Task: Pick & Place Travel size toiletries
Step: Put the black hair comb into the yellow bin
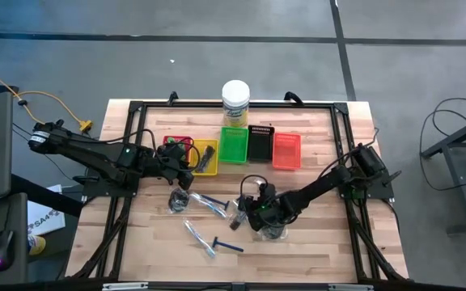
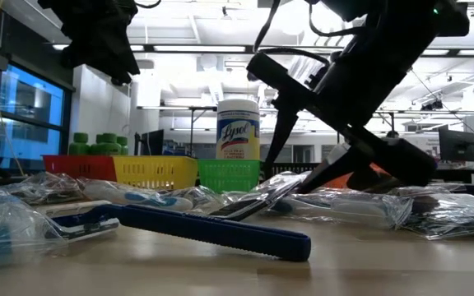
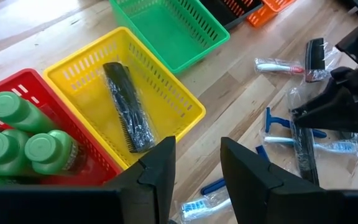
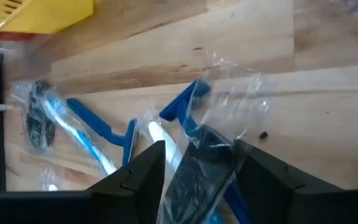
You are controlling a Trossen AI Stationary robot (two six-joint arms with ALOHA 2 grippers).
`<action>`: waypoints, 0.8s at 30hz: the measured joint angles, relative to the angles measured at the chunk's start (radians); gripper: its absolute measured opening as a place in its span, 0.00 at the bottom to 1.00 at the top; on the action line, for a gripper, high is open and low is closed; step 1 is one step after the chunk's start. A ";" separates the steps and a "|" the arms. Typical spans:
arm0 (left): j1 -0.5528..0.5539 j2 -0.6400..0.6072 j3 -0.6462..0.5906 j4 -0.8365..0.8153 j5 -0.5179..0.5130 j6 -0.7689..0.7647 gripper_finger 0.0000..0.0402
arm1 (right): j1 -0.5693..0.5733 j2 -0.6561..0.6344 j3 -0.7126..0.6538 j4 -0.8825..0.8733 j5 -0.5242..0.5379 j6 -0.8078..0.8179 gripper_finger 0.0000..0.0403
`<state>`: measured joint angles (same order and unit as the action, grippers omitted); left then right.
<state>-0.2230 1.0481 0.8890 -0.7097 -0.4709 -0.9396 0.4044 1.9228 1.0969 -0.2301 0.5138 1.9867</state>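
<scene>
Right gripper (image 4: 197,171) | fingers apart, straddling bagged comb (image 4: 197,168) | judged light, stiff, slippery sleeve; mid-spine hold advised | left gripper (image 3: 197,165) parted, empty

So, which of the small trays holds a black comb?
The yellow tray, between the red tray and green tray; a sleeved black comb lies inside it.

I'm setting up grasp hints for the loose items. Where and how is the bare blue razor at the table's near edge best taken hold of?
Grip the blue razor across the middle of its straight handle, coming straight down from above. It lies flat on the table, unbagged and apart from the wrapped pieces, so the narrow handle probably fits between the fingers better than the wider head.
</scene>
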 joint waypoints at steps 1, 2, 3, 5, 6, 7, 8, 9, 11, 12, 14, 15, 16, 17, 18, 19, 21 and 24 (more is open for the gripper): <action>0.000 0.000 0.000 0.000 0.001 0.000 0.30 | 0.002 0.000 0.000 0.000 0.000 -0.001 0.43; 0.000 0.000 0.000 0.000 0.001 0.000 0.30 | 0.006 0.000 0.000 -0.002 0.003 -0.001 0.42; 0.000 0.000 0.000 0.000 0.001 0.001 0.30 | 0.008 0.000 0.000 -0.002 0.004 -0.001 0.41; 0.000 0.000 0.000 0.000 0.001 0.002 0.30 | 0.006 0.000 0.000 -0.003 0.003 -0.002 0.39; 0.000 0.000 0.000 0.000 0.001 0.003 0.30 | 0.006 0.000 0.000 -0.003 0.002 -0.004 0.38; 0.000 0.000 0.000 0.000 0.001 0.003 0.30 | 0.005 0.000 0.000 -0.004 0.002 -0.010 0.37; 0.000 0.000 0.000 0.000 0.001 0.003 0.30 | 0.005 0.000 0.000 -0.005 0.003 -0.020 0.36; 0.000 0.000 0.000 0.000 0.001 0.003 0.30 | 0.005 0.000 0.000 -0.004 0.003 -0.026 0.34; 0.000 0.000 0.000 0.000 0.001 0.004 0.30 | 0.004 0.000 0.000 -0.006 0.002 -0.028 0.31; 0.000 0.000 0.000 0.000 0.001 0.004 0.30 | 0.005 0.000 0.000 -0.005 0.001 -0.028 0.29; 0.000 0.000 0.000 0.000 0.001 0.004 0.30 | 0.005 0.000 0.000 -0.005 0.001 -0.040 0.25; 0.000 0.000 0.000 0.000 0.001 0.004 0.30 | 0.005 0.000 0.000 -0.005 0.000 -0.051 0.23; 0.000 0.000 0.000 0.000 0.001 0.004 0.30 | 0.005 0.000 0.000 -0.005 0.000 -0.054 0.22; 0.000 0.000 0.000 0.000 0.001 0.004 0.30 | 0.005 0.000 0.000 -0.005 0.000 -0.057 0.20; 0.000 0.000 0.000 0.000 0.001 0.004 0.30 | 0.005 0.000 0.000 -0.005 0.000 -0.062 0.18; 0.000 0.000 0.000 0.000 0.001 0.004 0.30 | 0.004 0.000 0.000 -0.005 0.000 -0.071 0.16; 0.000 0.000 0.000 0.000 0.001 0.004 0.30 | -0.001 0.000 0.000 -0.005 0.000 -0.083 0.12; 0.000 0.000 0.000 0.000 0.000 0.004 0.30 | -0.012 0.000 0.000 -0.005 0.000 -0.106 0.07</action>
<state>-0.2230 1.0481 0.8890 -0.7094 -0.4706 -0.9360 0.3923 1.9224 1.0972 -0.2348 0.5137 1.8803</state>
